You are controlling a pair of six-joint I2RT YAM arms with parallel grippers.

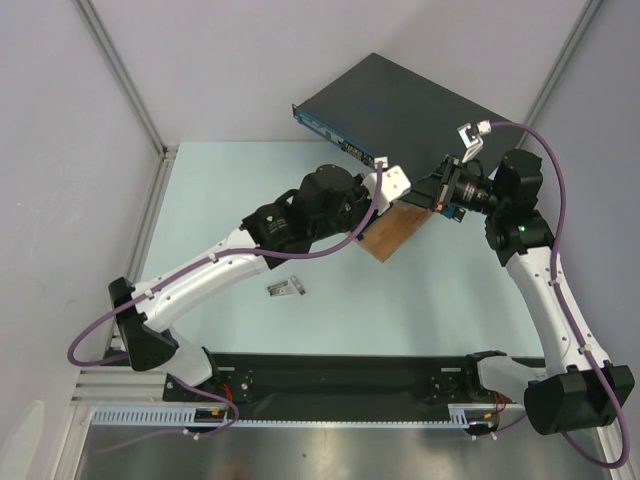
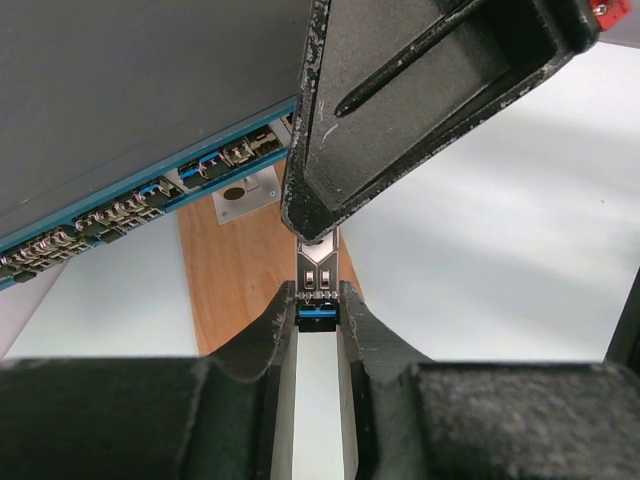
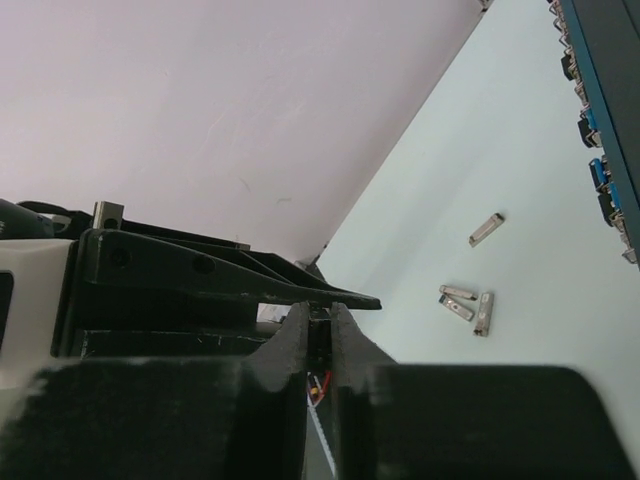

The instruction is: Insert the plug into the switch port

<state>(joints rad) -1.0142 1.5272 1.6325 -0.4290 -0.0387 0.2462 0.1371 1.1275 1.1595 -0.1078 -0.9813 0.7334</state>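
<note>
Your plug, a small silver module with a blue tab, is held in the air above the wooden board. It sits just off the switch's blue front strip and is not in any socket. The left jaws are clamped on its blue-tabbed end. The right jaws are pressed together. One of their dark fingers reaches down to the plug's far end, but you cannot tell whether they pinch it.

The switch lies at the far edge of the bench, toward its far right corner, with the strip turned toward the near left. Several sockets along the strip hold blue-tabbed inserts; which of the others are free is too small to tell. The board runs up to the strip, with a small white bracket on it just below the sockets.

Four loose silver modules lie near the middle of the bench, well apart from the switch.
</note>
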